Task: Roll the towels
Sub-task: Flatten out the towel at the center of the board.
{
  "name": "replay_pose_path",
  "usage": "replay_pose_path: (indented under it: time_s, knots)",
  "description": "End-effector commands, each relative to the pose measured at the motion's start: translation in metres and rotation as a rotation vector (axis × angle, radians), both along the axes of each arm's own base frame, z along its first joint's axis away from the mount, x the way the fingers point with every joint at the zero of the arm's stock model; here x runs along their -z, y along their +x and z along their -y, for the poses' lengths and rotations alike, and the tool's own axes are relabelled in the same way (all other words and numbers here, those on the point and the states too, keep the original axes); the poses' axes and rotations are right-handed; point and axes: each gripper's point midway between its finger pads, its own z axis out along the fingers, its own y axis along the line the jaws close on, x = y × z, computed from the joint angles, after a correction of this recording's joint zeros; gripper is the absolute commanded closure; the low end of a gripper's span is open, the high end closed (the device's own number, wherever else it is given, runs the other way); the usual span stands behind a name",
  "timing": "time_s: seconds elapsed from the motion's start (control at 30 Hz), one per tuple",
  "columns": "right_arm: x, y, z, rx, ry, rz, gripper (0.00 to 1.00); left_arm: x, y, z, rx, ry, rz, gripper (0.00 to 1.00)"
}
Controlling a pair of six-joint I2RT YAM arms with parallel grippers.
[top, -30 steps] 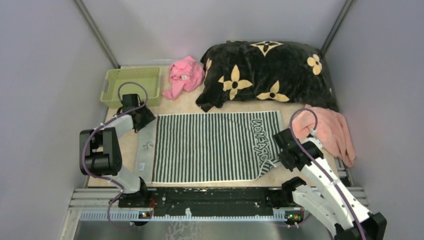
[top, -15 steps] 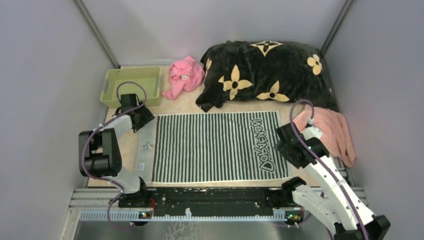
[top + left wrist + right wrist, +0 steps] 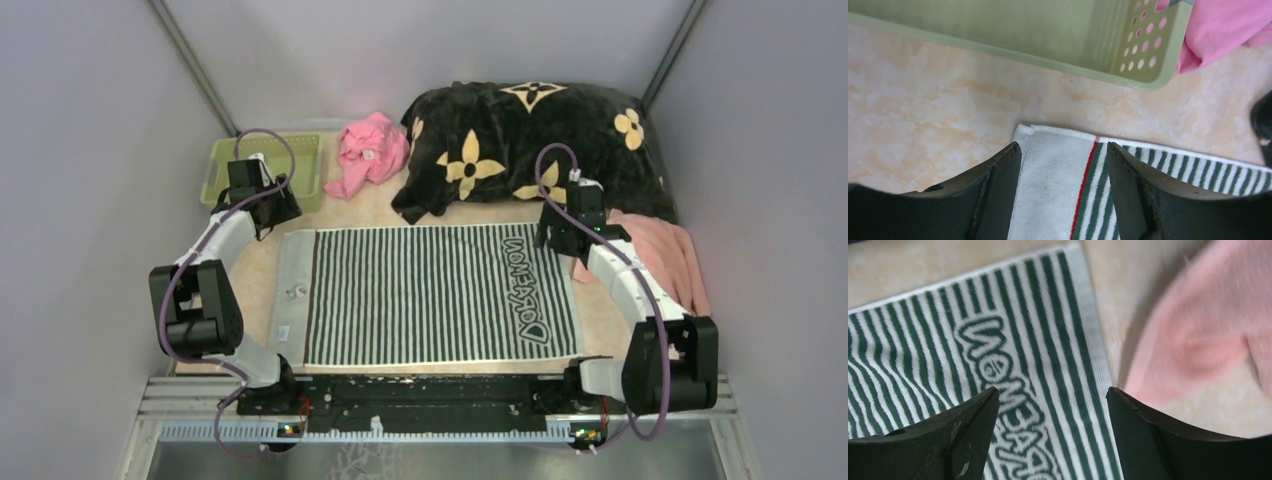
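Observation:
The dark green and white striped towel (image 3: pixel 430 290) lies spread flat in the middle of the table, with its lettered end on the right. My left gripper (image 3: pixel 268 212) hovers open over the towel's far left corner. In the left wrist view the left gripper (image 3: pixel 1063 147) straddles the white end band (image 3: pixel 1053 190), holding nothing. My right gripper (image 3: pixel 560 235) hangs open over the far right corner. In the right wrist view the right gripper (image 3: pixel 1052 390) spans the stripes (image 3: pixel 948 340) beside the lettering. The salmon-pink towel (image 3: pixel 672 265) lies crumpled at the right, also seen as the pink towel (image 3: pixel 1208 330).
A pale green basket (image 3: pixel 262 172) stands at the back left, just beyond the left gripper, seen as the basket (image 3: pixel 1048 35). A bright pink cloth (image 3: pixel 370 150) lies next to it. The black blanket with tan flowers (image 3: pixel 530 140) fills the back right. Grey walls close in on both sides.
My right gripper opened and let go of the striped towel's near right corner, which now lies flat. It then swung back to the far right corner. My left gripper shifted slightly toward the basket.

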Motion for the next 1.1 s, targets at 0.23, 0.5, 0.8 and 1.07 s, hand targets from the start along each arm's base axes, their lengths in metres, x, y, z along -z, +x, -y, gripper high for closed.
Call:
replay_pose_path:
  time_s: [0.23,0.5,0.8,1.07]
  knots:
    - [-0.015,0.118,0.005,-0.455,-0.126,0.270,0.28,0.013,-0.002,-0.010,0.159,0.133,-0.075,0.32]
    - [0.004,0.142,0.007,-0.614,-0.232,0.292,0.47,0.017,-0.003,-0.007,0.166,0.116,-0.082,0.34]
    - [0.026,0.144,0.024,-0.629,-0.284,0.211,0.60,0.018,-0.003,-0.006,0.170,0.108,-0.085,0.36]
    - [0.040,0.142,0.027,-0.646,-0.255,0.140,0.60,0.018,-0.001,-0.002,0.178,0.086,-0.083,0.37]
